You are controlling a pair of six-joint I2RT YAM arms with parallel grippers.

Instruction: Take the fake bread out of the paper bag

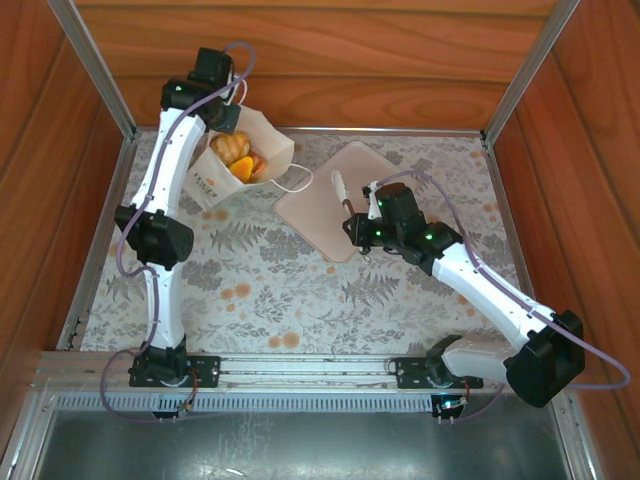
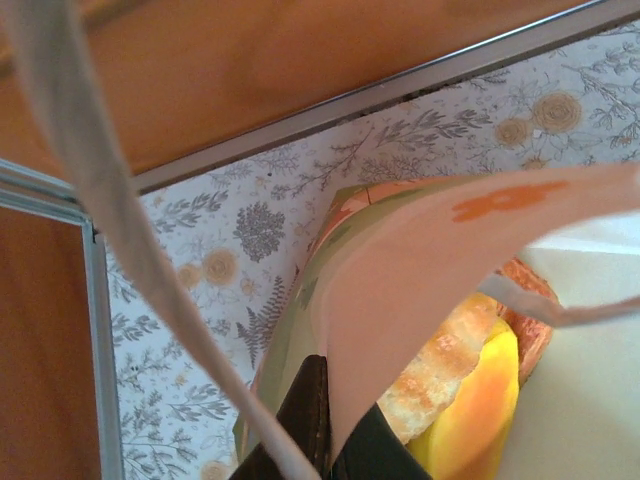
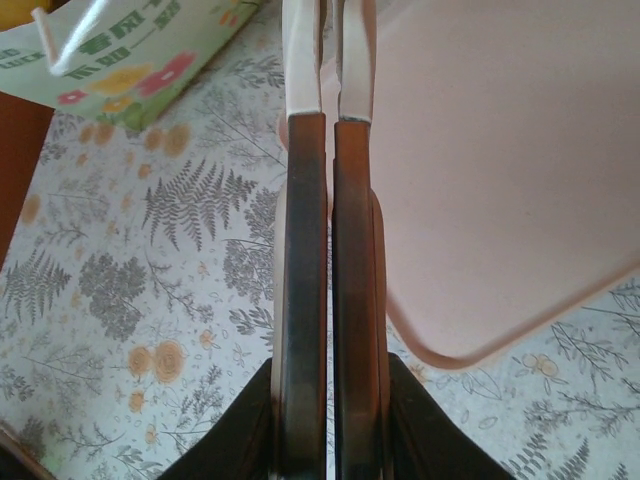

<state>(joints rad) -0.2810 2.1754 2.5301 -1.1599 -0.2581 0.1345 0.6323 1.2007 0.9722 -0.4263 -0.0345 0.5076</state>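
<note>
1. progress: basically zero so far. all the bread (image 1: 238, 152) i can see sits inside the bag (image 1: 272, 148), at the far left of the table (image 1: 300, 290). the tray (image 1: 318, 218) next to it is bare.
2. my left gripper (image 2: 330, 445) is at the bag's rim, fingers nearly together with the paper wall pinched between them. looks like i'm holding the mouth open.
3. my right gripper (image 3: 329, 60) is clamped on a white-tipped tool, over the tray's left edge. can't tell if it's touching.
4. left to do: every piece has to come out.
</note>
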